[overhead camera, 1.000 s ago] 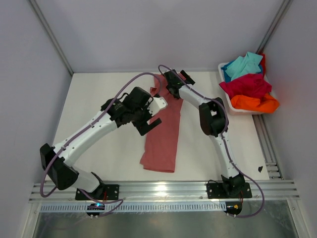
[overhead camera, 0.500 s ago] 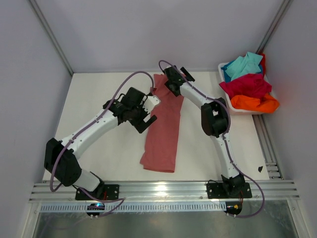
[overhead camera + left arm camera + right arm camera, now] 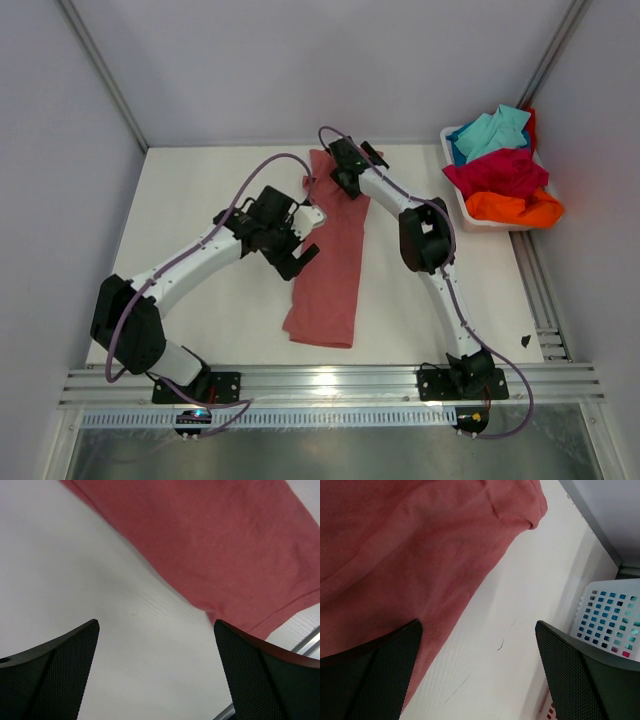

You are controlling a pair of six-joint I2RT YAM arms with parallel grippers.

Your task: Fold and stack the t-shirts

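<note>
Lying flat on the white table (image 3: 200, 190), the salmon-pink t-shirt (image 3: 330, 270) is stretching as a long narrow strip from 12 o'clock toward 6 o'clock through the middle of the top view, its near end sitting just short of the arm bases.

The left gripper (image 3: 305, 238) is hovering at the strip's 9 o'clock edge, about halfway along. In the left wrist view this gripper (image 3: 157, 680) is standing wide apart with only bare table between its fingers (image 3: 50, 680), while the pink cloth (image 3: 215, 545) is filling the frame from 12 to 3 o'clock and its stitched hem is running beside the finger at 4 o'clock. Whether that finger is touching the cloth I cannot tell.

The right gripper (image 3: 350, 168) is sitting over the strip's 12 o'clock end. In its own view the gripper (image 3: 477, 680) is also spread wide and holding nothing; the shirt (image 3: 395, 555) is covering the 9 to 12 o'clock side, running under the left finger (image 3: 370, 680).

At 2 o'clock on the table, the white tub (image 3: 462, 205) is holding the turquoise tee (image 3: 495, 130), the crimson tee (image 3: 495, 172) and the orange tee (image 3: 515, 208), all crumpled in a heap.
</note>
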